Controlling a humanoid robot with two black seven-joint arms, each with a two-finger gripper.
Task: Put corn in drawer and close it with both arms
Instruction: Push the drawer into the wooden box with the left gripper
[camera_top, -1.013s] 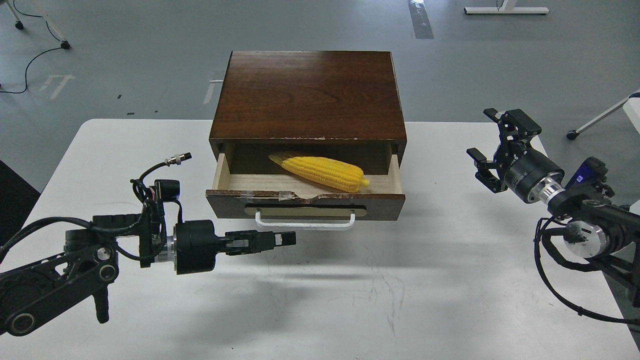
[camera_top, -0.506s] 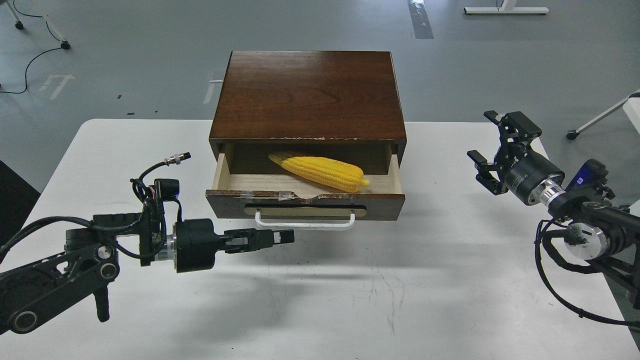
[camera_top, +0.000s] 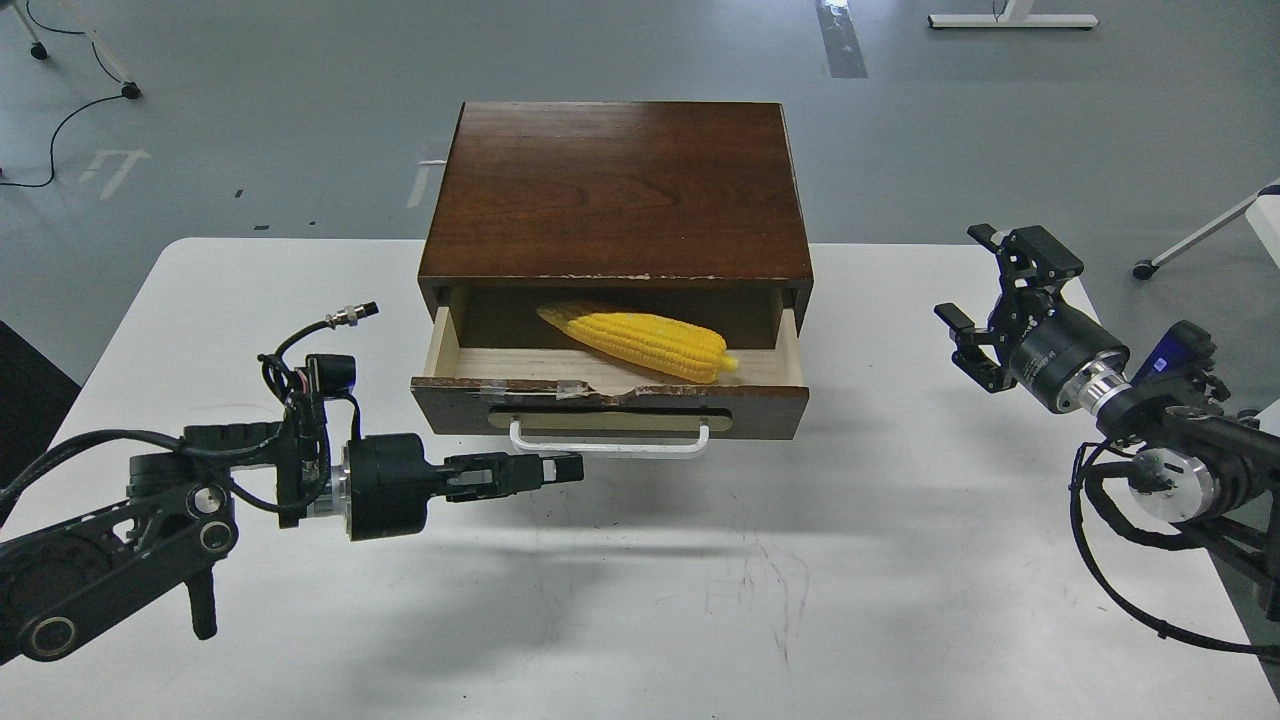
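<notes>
The yellow corn (camera_top: 640, 343) lies inside the open drawer (camera_top: 610, 405), tip pointing left and back. The drawer has a dark chipped front, a beige oval plate and a white bar handle (camera_top: 608, 445), and it sits in a dark brown wooden box (camera_top: 615, 190). My left gripper (camera_top: 572, 467) is shut, fingers pointing right, just below and in front of the handle's left part. My right gripper (camera_top: 985, 290) is open and empty, well to the right of the drawer, above the table.
The white table (camera_top: 700, 600) carries the box at its back middle. Beyond the table lies grey floor with cables and furniture legs at the far left and far right.
The left gripper has moved slightly toward the handle and the drawer front has slid back a little. The right gripper has shifted slightly.
</notes>
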